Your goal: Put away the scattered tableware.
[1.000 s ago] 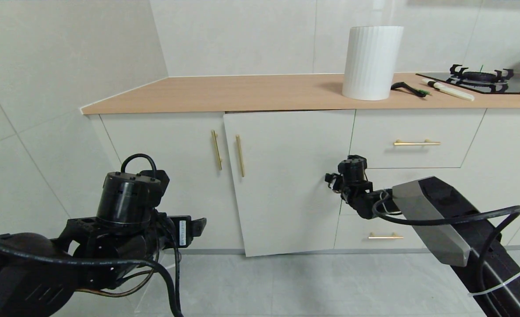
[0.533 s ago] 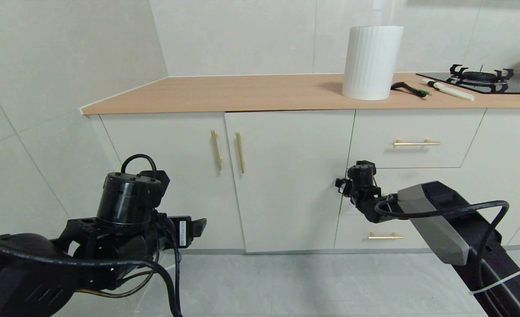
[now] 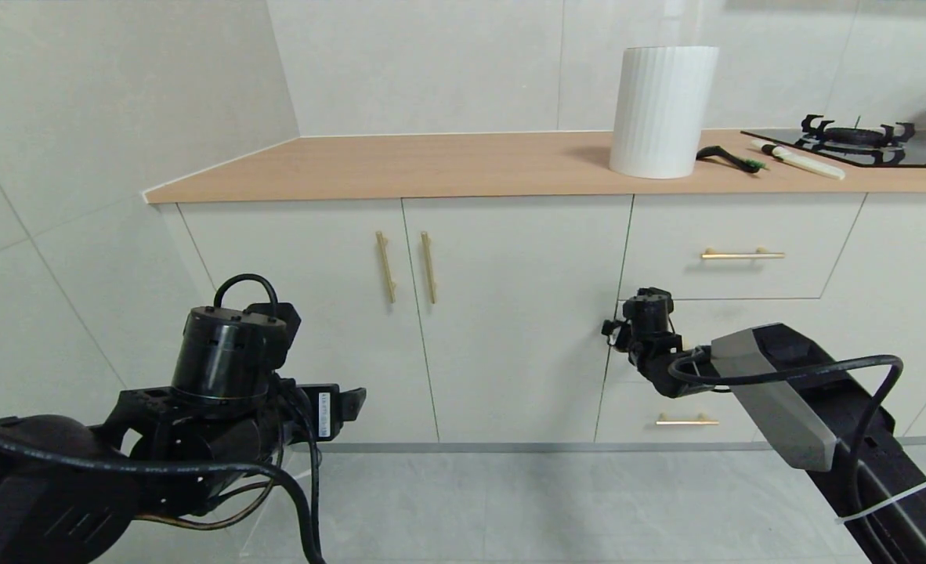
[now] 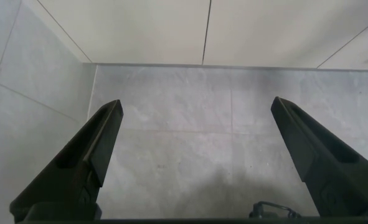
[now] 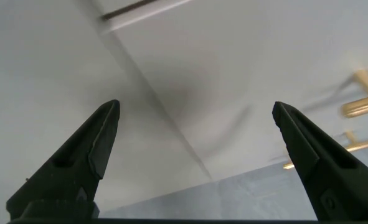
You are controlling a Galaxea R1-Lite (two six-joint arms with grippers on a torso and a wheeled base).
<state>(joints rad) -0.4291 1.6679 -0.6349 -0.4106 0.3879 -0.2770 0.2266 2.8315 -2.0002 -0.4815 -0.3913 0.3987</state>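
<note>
right hand (image 5: 195, 109) spread, at right edge of shut white cabinet door (image 3: 510, 313) | left hand (image 4: 196, 104) spread, low over grey tiled floor (image 3: 557, 501) | cream-coloured knife (image 3: 796, 159) flat on wooden surface (image 3: 432, 164) beside black hob (image 3: 862, 141), long axis slanting back-left to front-right

- Table (image 3: 432, 164): light wood top, running from the left corner wall across to the right edge of the head view.
- White ribbed container (image 3: 661, 110): tall, cylindrical, upright on the table toward its right part.
- Black curved item (image 3: 728, 157): lies flat just beside the container's base, on its right side; green at the far tip.
- Cream utensil (image 3: 798, 159): long, lies flat, angled, between the black item and the hob.
- Gas hob (image 3: 862, 141): black, set at the table's right end, with black pan supports.
</note>
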